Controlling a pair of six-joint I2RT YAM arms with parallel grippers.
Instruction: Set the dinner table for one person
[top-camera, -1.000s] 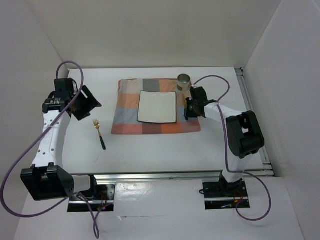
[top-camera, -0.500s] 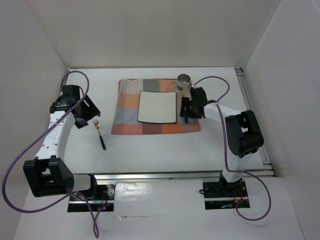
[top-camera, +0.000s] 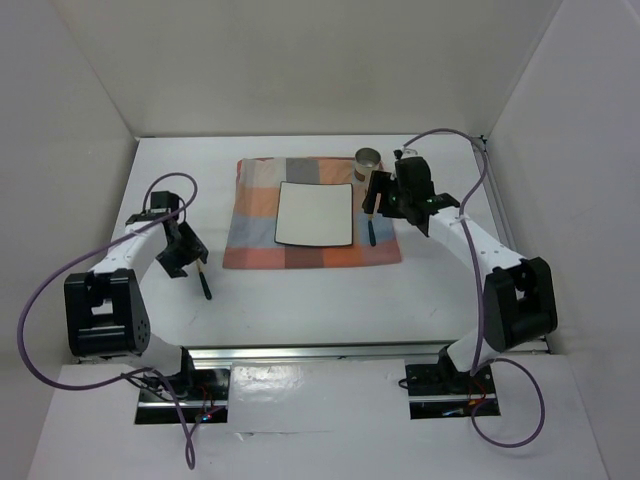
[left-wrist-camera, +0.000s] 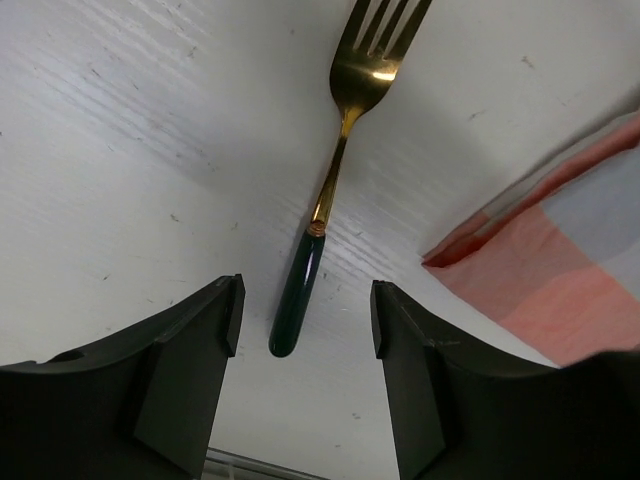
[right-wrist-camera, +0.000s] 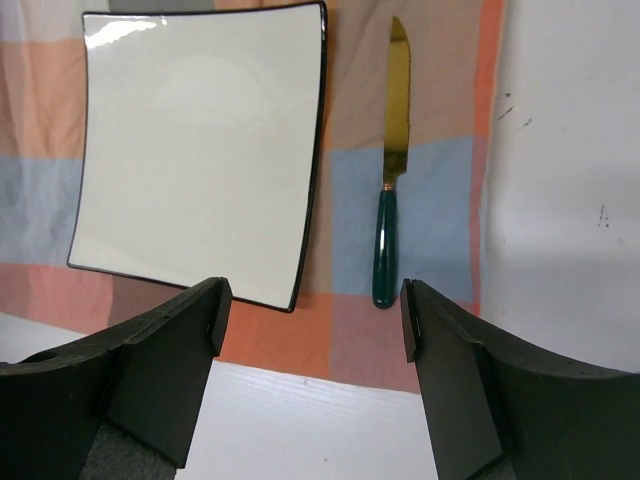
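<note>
Over at the left edge of the white surface (top-camera: 300, 300), the left arm folds up from its base and bends its wrist down, so the left end effector (top-camera: 183, 258) hangs low above the fork (top-camera: 204, 285). From its wrist camera the fingers (left-wrist-camera: 190, 370) stand apart, released, with the fork's dark green handle end lying between them on the surface and touching neither (the gold tines point away from the arm).

Across the way, the right arm stretches long from its base toward the far side. The right end effector (top-camera: 383, 195) hovers above the right part of the checked cloth (top-camera: 260, 215), close beside the cup (top-camera: 368, 163). Its fingers (right-wrist-camera: 170, 370) are spread wide too and grip nothing.

Below it the square white plate (right-wrist-camera: 200, 150) sits flat on the cloth, and its face shows only plain glaze. A knife (right-wrist-camera: 390, 200) with a gold blade and green handle lies on the cloth just right of the plate, parallel to its edge and not touching it. The cup stands upright at the cloth's far right corner, though I can't make out what is inside.
</note>
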